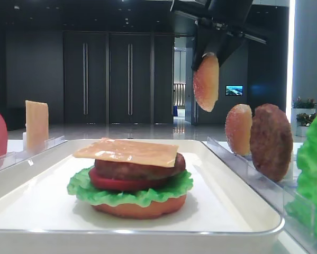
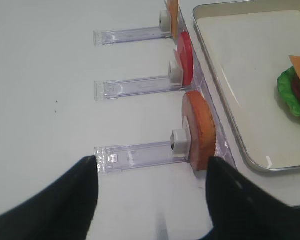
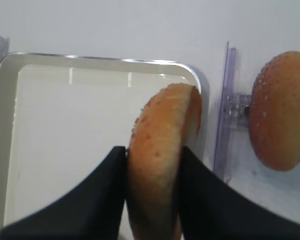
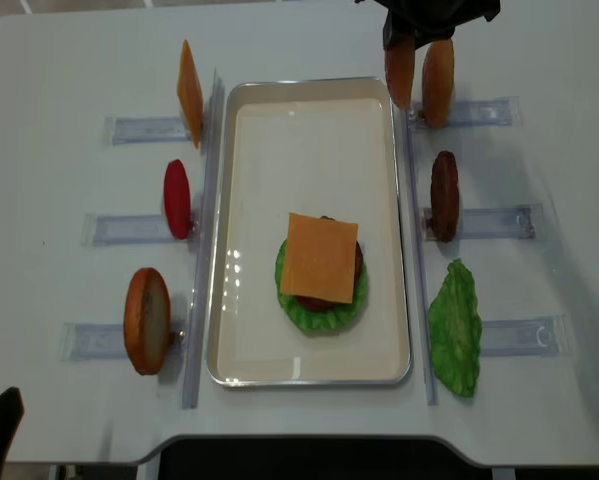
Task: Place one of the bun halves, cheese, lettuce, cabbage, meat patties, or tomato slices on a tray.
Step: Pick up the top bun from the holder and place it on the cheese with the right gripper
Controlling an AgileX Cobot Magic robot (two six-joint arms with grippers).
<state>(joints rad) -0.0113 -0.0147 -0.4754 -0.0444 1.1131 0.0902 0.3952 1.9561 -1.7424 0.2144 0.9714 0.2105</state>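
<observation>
My right gripper (image 3: 152, 155) is shut on a sesame bun half (image 3: 160, 150), held on edge in the air above the far right corner of the white tray (image 3: 64, 140). From overhead, the held bun half (image 4: 400, 70) hangs beside a second bun half (image 4: 438, 82) standing in its rack. On the tray (image 4: 309, 120) sits a stack: bottom bun, lettuce, tomato, patty, with a cheese slice (image 4: 320, 257) on top. My left gripper (image 2: 152, 167) is open and holds nothing, in the air above the table by the near left rack.
Clear racks flank the tray. On the left stand a cheese slice (image 4: 189, 92), a tomato slice (image 4: 177, 198) and a smooth bottom bun (image 4: 147, 320). On the right stand a meat patty (image 4: 444, 195) and a lettuce leaf (image 4: 455, 327).
</observation>
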